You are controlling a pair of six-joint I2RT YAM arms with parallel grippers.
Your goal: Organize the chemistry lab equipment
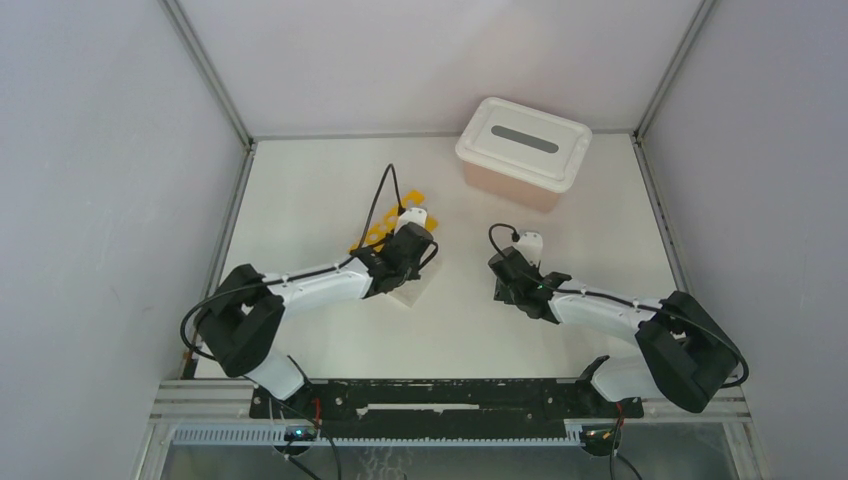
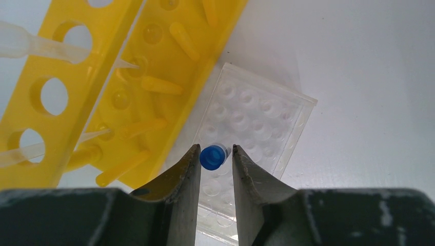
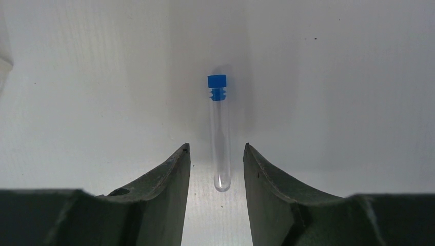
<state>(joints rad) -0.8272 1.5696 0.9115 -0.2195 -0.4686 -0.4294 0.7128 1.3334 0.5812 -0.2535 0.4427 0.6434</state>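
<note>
The small clear grid rack [image 2: 261, 118] lies flat beneath the left gripper [image 2: 215, 149], which hangs at a slant over the wells with a blue-capped tube [image 2: 212, 157] standing end-on between its fingers, cap toward the camera. Presumably this lines the tube up with one well. The fingers sit close on either side of the cap. Whether they pinch it or only flank it cannot be told from this view. The grid rack touches the yellow tube rack [image 2: 23, 77], which has a thin clear dropper [image 2: 56, 48] threaded through a round hole. The right gripper [image 3: 215, 148] is low over the table [image 3: 333, 102], fingers apart. A second blue-capped tube [image 3: 220, 133] lies flat between them, untouched, with its rounded end nearest the wrist and its cap pointing away. Judgement: the straddle is a pre-grasp, with the jaws set across the glass body where it is narrowest. The tube may roll when the pads close.
</note>
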